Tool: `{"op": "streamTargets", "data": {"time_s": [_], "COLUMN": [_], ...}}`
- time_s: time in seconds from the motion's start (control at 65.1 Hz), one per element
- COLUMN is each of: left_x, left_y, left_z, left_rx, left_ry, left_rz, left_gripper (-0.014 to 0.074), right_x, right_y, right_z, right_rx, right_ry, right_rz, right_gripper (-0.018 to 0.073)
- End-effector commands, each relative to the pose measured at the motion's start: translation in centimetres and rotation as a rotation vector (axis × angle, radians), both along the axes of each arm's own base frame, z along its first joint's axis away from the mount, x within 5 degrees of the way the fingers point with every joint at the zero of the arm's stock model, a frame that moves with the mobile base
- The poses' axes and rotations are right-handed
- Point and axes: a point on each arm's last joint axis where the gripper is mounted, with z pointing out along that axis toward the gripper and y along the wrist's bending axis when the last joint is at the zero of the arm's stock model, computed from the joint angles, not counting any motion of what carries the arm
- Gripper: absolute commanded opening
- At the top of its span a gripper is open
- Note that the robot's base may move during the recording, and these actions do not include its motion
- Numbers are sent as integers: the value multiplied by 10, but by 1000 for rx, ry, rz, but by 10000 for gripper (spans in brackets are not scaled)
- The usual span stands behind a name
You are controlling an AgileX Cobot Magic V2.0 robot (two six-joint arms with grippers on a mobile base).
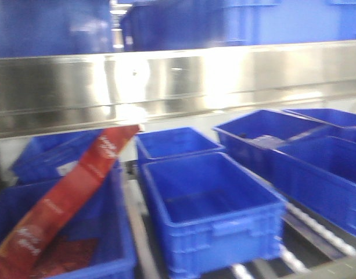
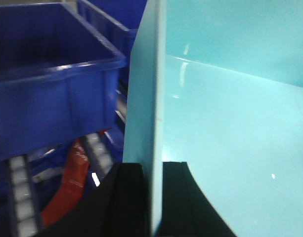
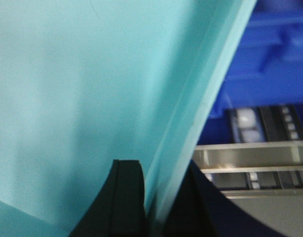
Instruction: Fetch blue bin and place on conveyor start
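Observation:
The light cyan blue bin (image 2: 230, 113) fills the left wrist view, its rim running up the middle. My left gripper (image 2: 152, 170) is shut on that wall, one black finger outside and one inside. In the right wrist view the same blue bin (image 3: 82, 84) fills the left side, and my right gripper (image 3: 156, 170) is shut on its opposite wall, one finger on each side. The front view shows neither the bin nor the grippers. The conveyor start is out of view.
Dark royal-blue bins (image 1: 209, 209) sit in rows on roller tracks (image 1: 317, 226) under a shiny steel shelf rail (image 1: 178, 81). A red packet (image 1: 67, 192) leans in the left bin. More dark bins (image 2: 47, 84) and rollers (image 3: 250, 123) lie beside the held bin.

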Motion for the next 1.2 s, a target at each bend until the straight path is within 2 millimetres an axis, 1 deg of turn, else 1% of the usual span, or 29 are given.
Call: {"op": "streamTargets", "data": {"time_s": [0.0,1.183], "left_x": [-5,-5], "left_y": [1,1], "left_z": [16,16], "left_rx": [-43,-43], "left_ry": [-113,-111], "left_rz": [3,3], "left_gripper": [-111,-111], "right_x": [-2,-2], "right_y": [-7,-7], "right_z": [5,5], "right_rx": [-59,-59], "right_ry": [-34,-34], "right_rz": [-1,-1], "right_gripper": [-152,-152]}}
